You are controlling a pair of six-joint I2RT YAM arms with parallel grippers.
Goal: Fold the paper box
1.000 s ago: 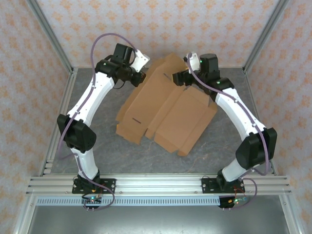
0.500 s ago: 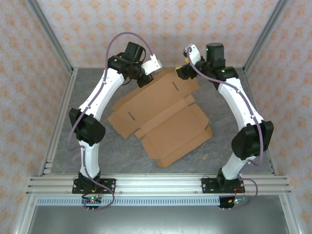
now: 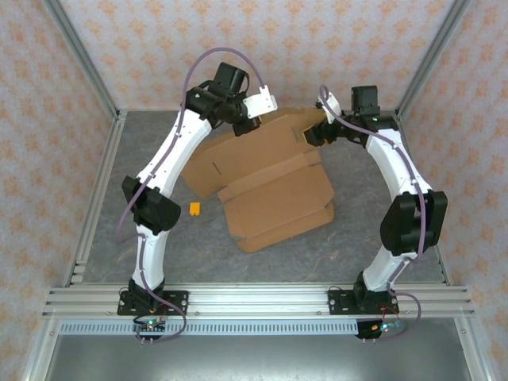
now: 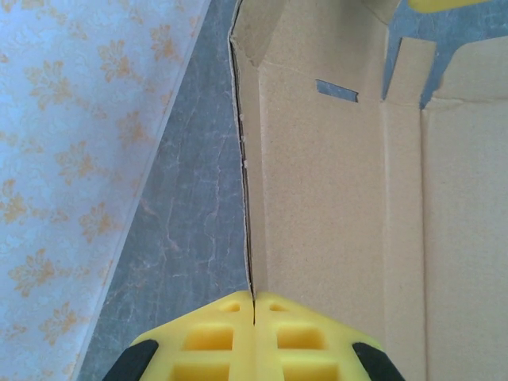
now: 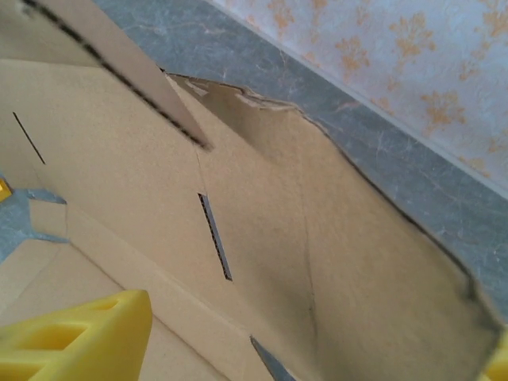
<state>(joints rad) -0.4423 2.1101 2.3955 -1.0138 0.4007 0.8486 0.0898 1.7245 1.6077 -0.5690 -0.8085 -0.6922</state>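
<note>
The paper box [image 3: 270, 186] lies in the middle of the desk [image 3: 143, 159], far edge raised — left hand [image 4: 253, 305] clamped on its far-left edge, right hand [image 3: 316, 131] fingers [image 5: 79, 333] apart around the far-right flap.

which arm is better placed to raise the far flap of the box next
Left, probably: the left end effector is shut on the edge of the paper box, ready to lift. The right end effector stands open astride the cardboard, not gripping it.
</note>
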